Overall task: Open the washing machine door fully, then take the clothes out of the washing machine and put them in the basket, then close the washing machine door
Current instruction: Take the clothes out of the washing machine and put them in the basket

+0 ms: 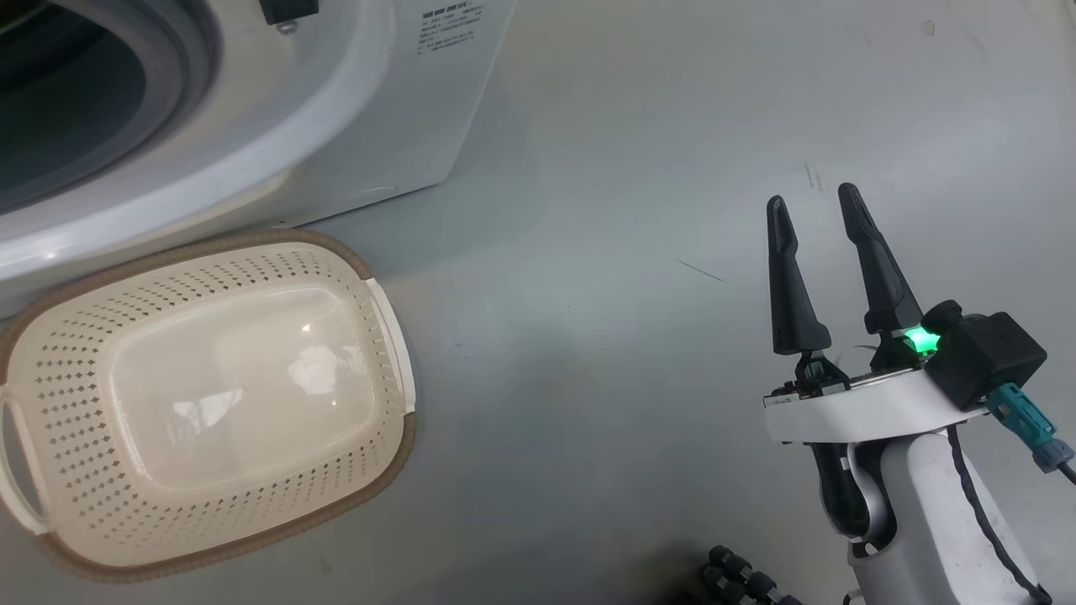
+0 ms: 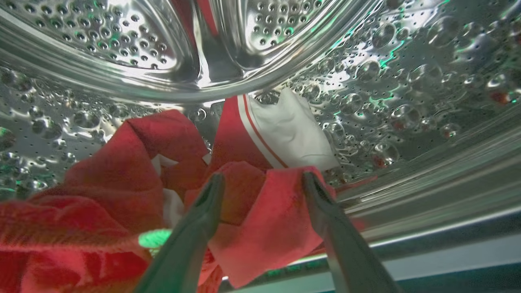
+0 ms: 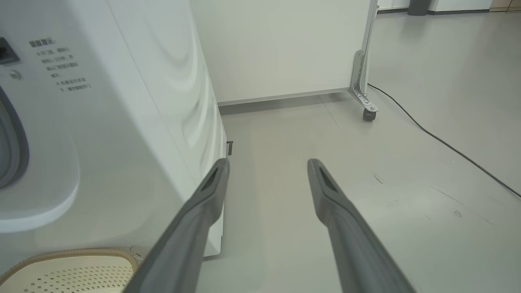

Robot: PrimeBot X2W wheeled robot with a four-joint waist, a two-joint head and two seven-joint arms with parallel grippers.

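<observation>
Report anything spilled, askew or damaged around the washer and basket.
Nothing stands out. The basket sits upright and empty on the floor beside the washing machine; the clothes lie crumpled inside the drum.

The clothes (image 2: 122, 171) are red with white panels and stripes; the basket (image 1: 50, 395) is cream, brown-rimmed; the washing machine (image 3: 134, 122) is white.

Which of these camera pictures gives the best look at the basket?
The head view: the basket sits almost whole on the floor beside the washing machine. The right wrist view catches just one corner of it. The left wrist view looks into the drum at the clothes.
</observation>
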